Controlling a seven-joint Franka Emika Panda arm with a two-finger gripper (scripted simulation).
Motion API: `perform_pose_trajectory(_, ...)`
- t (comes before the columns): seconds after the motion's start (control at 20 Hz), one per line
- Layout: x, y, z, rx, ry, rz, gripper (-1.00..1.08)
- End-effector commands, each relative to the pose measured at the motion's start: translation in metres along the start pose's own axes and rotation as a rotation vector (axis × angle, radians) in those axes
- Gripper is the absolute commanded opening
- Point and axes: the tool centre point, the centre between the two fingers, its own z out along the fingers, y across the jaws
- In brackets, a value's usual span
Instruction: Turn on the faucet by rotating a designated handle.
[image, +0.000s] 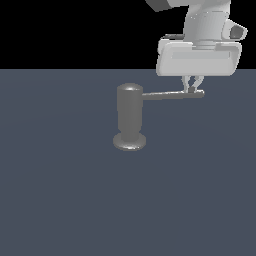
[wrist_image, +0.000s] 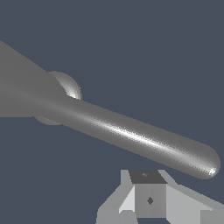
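Exterior view first: the dull grey metallic faucet (image: 130, 117), an upright cylinder with a domed top and a round flared base, stands alone on the flat slate-blue floor (image: 60, 200), a little toward the far edge where the floor meets the black background. From its upper part the thin straight grey metal handle (image: 172, 94) juts out level toward the exterior view's right, rounded tip free. Right above that tip hangs the white arm's gripper (image: 192, 89), its broad pale body tilted slightly, two short fingers pointing down and meeting the rod close to its end. The fingers look drawn near each other, but whether they pinch the rod or merely touch it, I cannot tell from here.

Wrist view now: the handle (wrist_image: 144, 140) sweeps across as a thick bright rod, its rounded end clear of everything, the faucet's flared base (wrist_image: 70, 89) peeking out behind it. Both grey fingers sit just beside the rod near the tip, their ends together.

Open floor lies on every side of the faucet, wide and bare.
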Motion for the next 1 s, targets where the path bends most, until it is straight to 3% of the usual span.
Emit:
perform_pose_trajectory(0.0, 0.002, 0.010, 0.010, 0.001, -0.016, 0.010, -1.00)
perform_pose_trajectory(0.8, 0.036, 0.043, 0.016, 0.003, -0.026, 0.020, -1.00)
perform_pose_trajectory(0.85, 0.036, 0.043, 0.016, 0.003, -0.026, 0.020, -1.00)
perform_pose_trajectory(0.9, 0.048, 0.018, 0.001, 0.008, 0.000, -0.019, -1.00)
perform_pose_trajectory(0.95, 0.051, 0.018, 0.001, 0.008, -0.001, -0.018, -1.00)
